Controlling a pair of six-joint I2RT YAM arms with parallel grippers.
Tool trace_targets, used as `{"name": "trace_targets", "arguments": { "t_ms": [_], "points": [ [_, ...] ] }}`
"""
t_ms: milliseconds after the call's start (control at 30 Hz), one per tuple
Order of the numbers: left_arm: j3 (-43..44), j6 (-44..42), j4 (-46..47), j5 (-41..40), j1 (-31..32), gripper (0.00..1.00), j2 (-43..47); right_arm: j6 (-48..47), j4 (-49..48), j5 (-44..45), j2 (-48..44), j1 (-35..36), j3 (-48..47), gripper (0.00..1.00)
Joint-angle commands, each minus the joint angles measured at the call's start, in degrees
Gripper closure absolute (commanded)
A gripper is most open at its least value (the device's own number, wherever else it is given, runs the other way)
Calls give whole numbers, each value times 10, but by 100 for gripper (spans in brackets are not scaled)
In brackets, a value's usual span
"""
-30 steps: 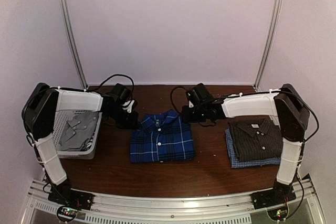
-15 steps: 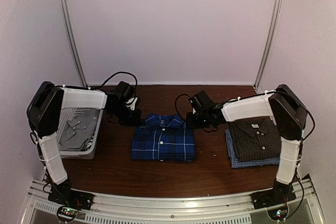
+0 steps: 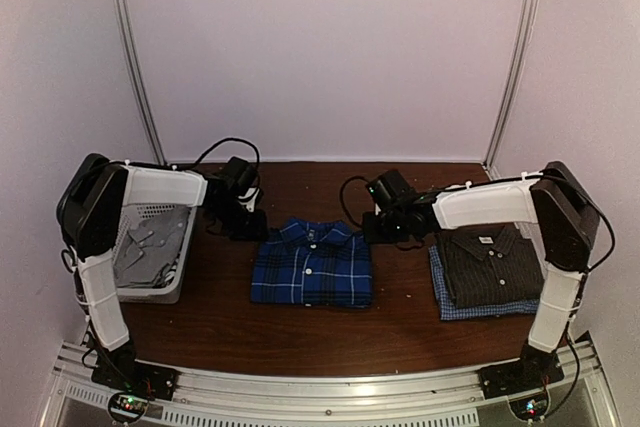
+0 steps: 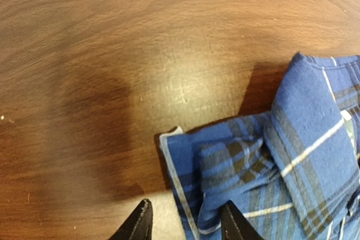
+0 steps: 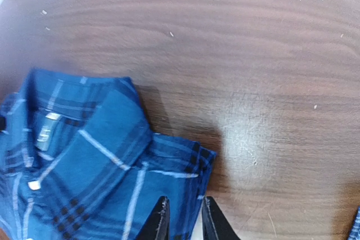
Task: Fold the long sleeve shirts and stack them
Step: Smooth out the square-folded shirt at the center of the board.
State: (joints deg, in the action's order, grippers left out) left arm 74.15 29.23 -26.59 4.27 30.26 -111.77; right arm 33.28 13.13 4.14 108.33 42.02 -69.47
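A royal-blue plaid shirt (image 3: 312,265) lies folded in the middle of the table, collar toward the back. My left gripper (image 3: 250,222) hovers at its back left corner. In the left wrist view its jaws (image 4: 185,217) stand open, with the shirt's folded edge (image 4: 281,155) lying between them. My right gripper (image 3: 376,227) sits at the back right corner. Its jaws (image 5: 184,212) stand a little apart around the shirt's edge (image 5: 84,167). A dark grey checked shirt (image 3: 490,262) lies folded on a pale blue one (image 3: 450,309) at the right.
A white mesh basket (image 3: 150,292) stands at the left edge with grey cloth (image 3: 145,247) inside. Bare brown tabletop (image 3: 400,332) runs along the front. Cables loop behind both wrists near the back wall.
Both grippers were shut on the blue shirt's back corners and have now opened, letting go. The right gripper has drifted slightly right, and the shirt lies flat.
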Motion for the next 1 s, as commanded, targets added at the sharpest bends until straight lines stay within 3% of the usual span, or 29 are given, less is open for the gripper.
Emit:
{"name": "trace_targets", "arguments": {
  "t_ms": [0,267,767,867,967],
  "points": [
    [-35,7,13,32,-4,54,54,4,25,37,-61,30,4,78],
    [-122,35,47,93,2,50,120,29,-2,24,-51,66,44,80],
    [-201,76,73,111,40,51,141,57,-50,-8,-88,67,170,81],
    [-210,96,79,120,53,54,136,61,-37,2,-116,67,177,80],
    [-226,117,92,118,70,65,134,70,-25,14,-157,68,188,76]
  ]
}}
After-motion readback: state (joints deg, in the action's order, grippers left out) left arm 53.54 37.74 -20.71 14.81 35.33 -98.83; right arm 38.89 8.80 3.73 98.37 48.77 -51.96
